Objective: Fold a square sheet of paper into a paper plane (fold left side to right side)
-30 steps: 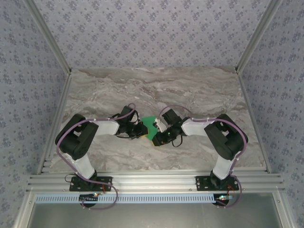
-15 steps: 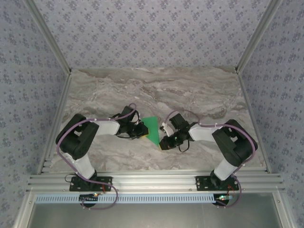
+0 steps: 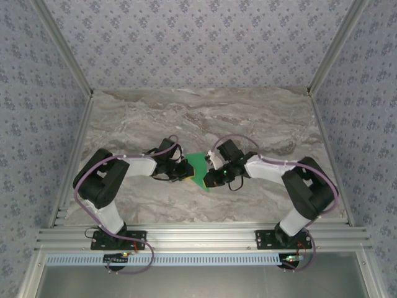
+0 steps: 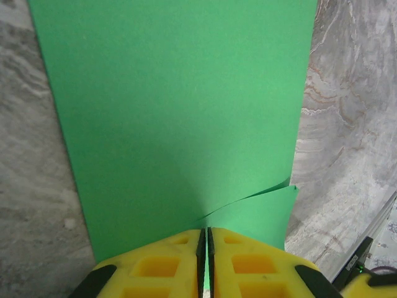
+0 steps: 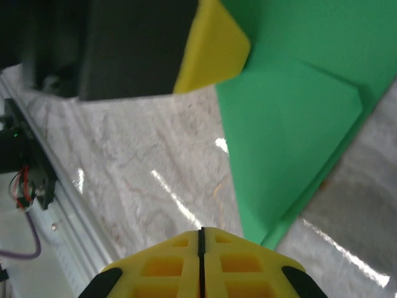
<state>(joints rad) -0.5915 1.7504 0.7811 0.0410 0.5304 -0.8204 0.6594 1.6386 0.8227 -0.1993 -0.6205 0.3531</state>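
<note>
- Grey-veined marble table [image 3: 260,118] carries the whole scene. Its aluminium rail [image 3: 205,238], where both arm bases are bolted, lies well nearer the camera than the left gripper [image 3: 183,169].
- Slightly nearer the rail than the left gripper, and just to its right, sits the right gripper [image 3: 209,178]. Its wrist camera shows the yellow fingers [image 5: 173,267] clenched together with nothing between them. They are over bare marble just beside the paper's near tip. I cannot tell whether they touch it.
- Immediately right of the left gripper lies the square sheet of paper [image 3: 197,164], flat on the marble between the two grippers. It is already doubled in part, with an upper layer [image 5: 291,118] lying over a lower edge.
- In its own wrist view the left gripper [image 4: 205,233] has its fingers closed, with a sliver of green showing in the seam. I judge that it is pinching the sheet's left edge, where a small flap [image 4: 260,211] lifts.
- From the left gripper the sheet [image 4: 180,112] stretches straight away along the finger line, towards the right gripper.
- A left-to-right fold would therefore carry the edge away from the left gripper. That arm is on the paper, so it looks best placed to carry the edge. The right gripper's closed tip seems suited to pinning or creasing.
- Beyond the left gripper there is more marble, then the patterned wallpaper [image 3: 198,43].
</note>
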